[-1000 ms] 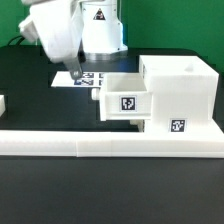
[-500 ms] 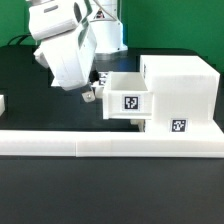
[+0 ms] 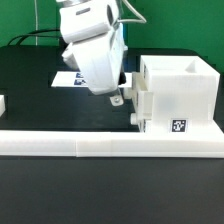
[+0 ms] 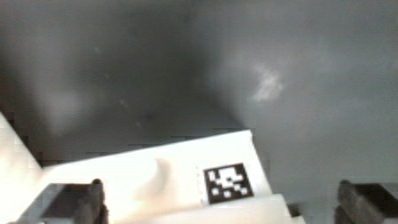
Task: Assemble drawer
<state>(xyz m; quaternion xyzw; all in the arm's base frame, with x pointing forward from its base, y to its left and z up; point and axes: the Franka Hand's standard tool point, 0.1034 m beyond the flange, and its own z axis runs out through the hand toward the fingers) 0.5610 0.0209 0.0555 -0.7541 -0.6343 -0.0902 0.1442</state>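
Note:
The white drawer case [image 3: 182, 92] stands at the exterior view's right, with a tag low on its front. The white drawer box [image 3: 137, 104] sits almost wholly inside the case; only its end sticks out on the left. My gripper [image 3: 118, 99] is low against that end and hides little of it. In the wrist view my gripper [image 4: 222, 205] is open, with its dark fingers [image 4: 80, 205] wide apart. A white tagged face of the drawer box [image 4: 178, 175] lies between them, nearer one finger. I cannot tell whether it touches.
A long white wall [image 3: 100, 146] runs across the middle of the table. The marker board [image 3: 70, 78] lies flat behind the arm. A small white part [image 3: 3, 103] shows at the exterior view's left edge. The tabletop is black.
The arm has swung toward the exterior view's right. The drawer box has slid right with it, into the case. Its tagged front no longer shows in the exterior view.

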